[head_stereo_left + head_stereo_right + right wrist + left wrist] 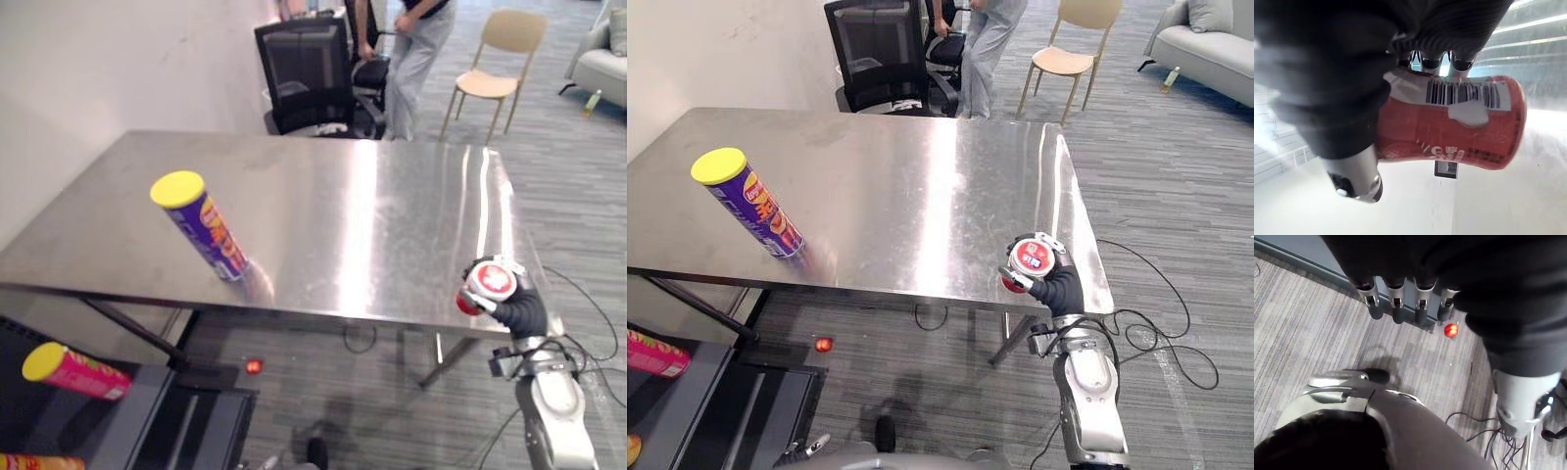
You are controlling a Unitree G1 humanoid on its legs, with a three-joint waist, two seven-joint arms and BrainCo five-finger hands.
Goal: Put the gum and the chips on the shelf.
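At table (pixel 372 215) corner, right robot hand (pixel 521 311) grips gum tub (pixel 493 281).

An office-like room: grey striped carpet (pixel 578 196), a black mesh swivel chair (pixel 309 69) and a beige wooden chair (pixel 495 59) at the top, behind a brushed-steel worktop (pixel 392 225).

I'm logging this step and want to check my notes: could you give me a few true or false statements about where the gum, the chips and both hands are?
1. The right hand is closed round the red gum container. True.
2. The purple chips can is already on the shelf. False: it stands on the steel table, towards its left side.
3. The left hand holds a can. False: it holds nothing, and its fingers point down at the floor.
4. A pink can with a yellow lid stands on the dark shelf. True.
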